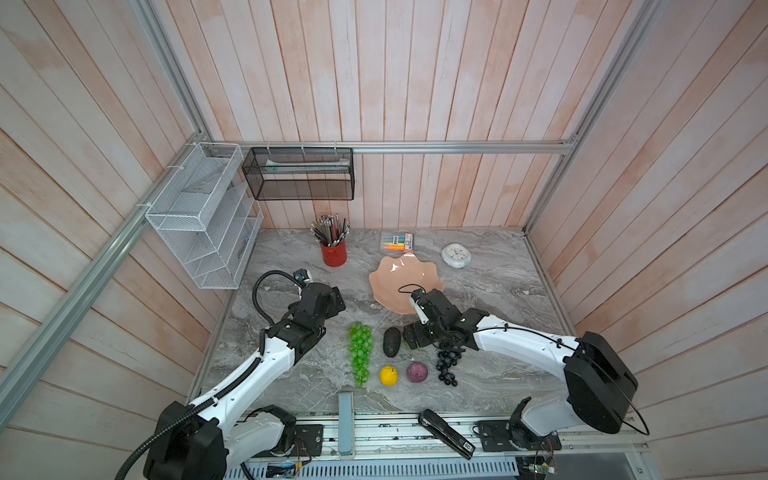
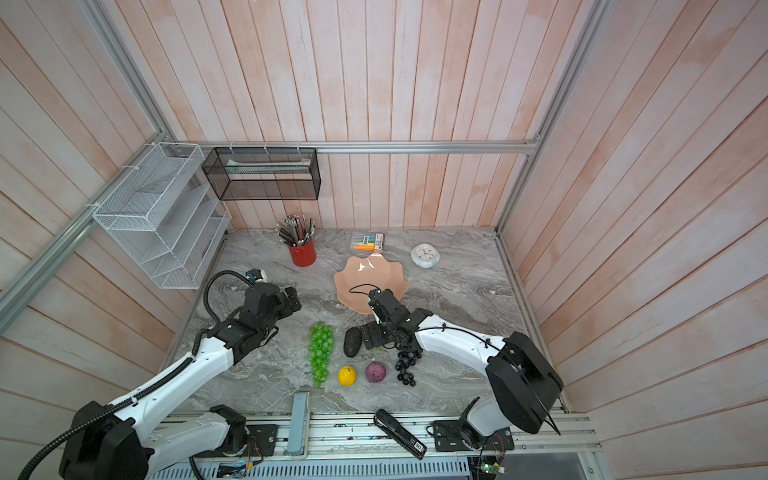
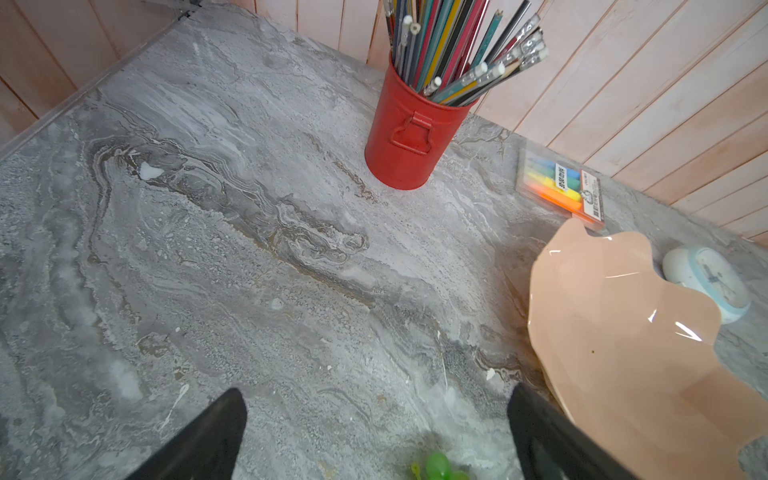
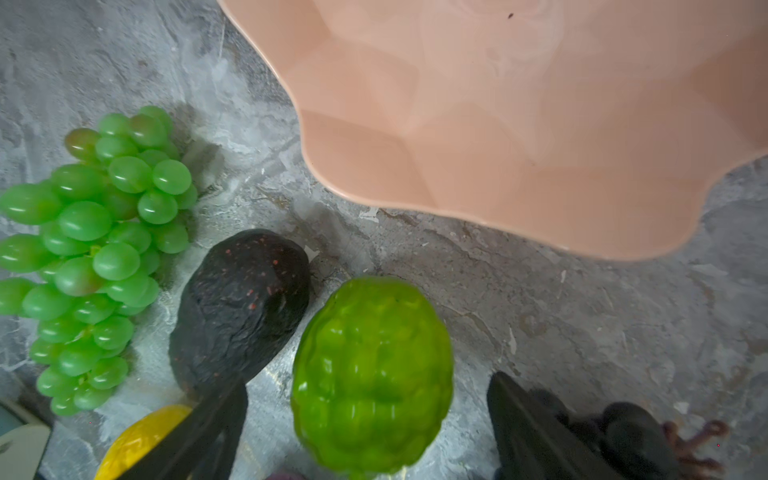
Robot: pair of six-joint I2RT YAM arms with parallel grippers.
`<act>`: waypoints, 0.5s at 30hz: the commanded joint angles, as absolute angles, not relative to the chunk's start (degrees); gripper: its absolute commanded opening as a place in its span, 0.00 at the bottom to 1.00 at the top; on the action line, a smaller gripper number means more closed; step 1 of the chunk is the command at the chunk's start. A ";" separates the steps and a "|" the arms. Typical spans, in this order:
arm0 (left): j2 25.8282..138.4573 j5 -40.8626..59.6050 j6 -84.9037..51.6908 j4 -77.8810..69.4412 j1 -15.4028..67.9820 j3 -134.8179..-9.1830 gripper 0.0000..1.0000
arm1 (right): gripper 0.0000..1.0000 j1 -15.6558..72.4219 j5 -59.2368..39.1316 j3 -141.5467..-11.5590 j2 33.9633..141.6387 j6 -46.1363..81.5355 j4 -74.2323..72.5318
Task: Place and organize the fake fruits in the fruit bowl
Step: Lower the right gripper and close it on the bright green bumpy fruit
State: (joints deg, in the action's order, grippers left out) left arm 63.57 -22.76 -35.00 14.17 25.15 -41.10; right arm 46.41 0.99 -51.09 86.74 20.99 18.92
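Note:
The empty peach-pink fruit bowl (image 1: 399,274) (image 2: 365,274) (image 4: 498,124) sits mid-table. In front of it lie the green grape bunch (image 1: 360,351) (image 4: 91,249), avocado (image 1: 392,341) (image 4: 241,307), yellow ball (image 1: 388,375), purple ball (image 1: 417,372) and black grape bunch (image 1: 448,365). My right gripper (image 1: 415,336) (image 4: 368,384) hangs open over the bumpy lime-green ball (image 4: 372,374), which rests between its fingers with a gap on each side. The arm hides that ball in both top views. My left gripper (image 1: 336,299) (image 3: 376,390) is open and empty over bare table, left of the bowl.
A red pencil cup (image 1: 333,252), a highlighter pack (image 1: 398,242) and a white clock (image 1: 456,254) stand behind the bowl. Wire racks (image 1: 199,216) hang on the left wall. A black stapler (image 1: 446,434) and a grey block (image 1: 345,419) lie at the front rail.

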 commanded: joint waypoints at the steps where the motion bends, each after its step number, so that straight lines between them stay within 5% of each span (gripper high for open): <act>1: 61.82 -23.74 -35.56 14.97 25.11 -40.36 1.00 | 0.88 46.55 0.84 -53.11 88.94 20.25 19.17; 15: 60.78 -24.58 -34.45 15.84 25.05 -40.58 1.00 | 0.78 46.48 3.10 -53.59 95.37 18.72 15.56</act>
State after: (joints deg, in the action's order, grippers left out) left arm 61.28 -23.00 -34.94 14.24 25.15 -41.10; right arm 46.41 2.31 -51.86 93.82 19.40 16.67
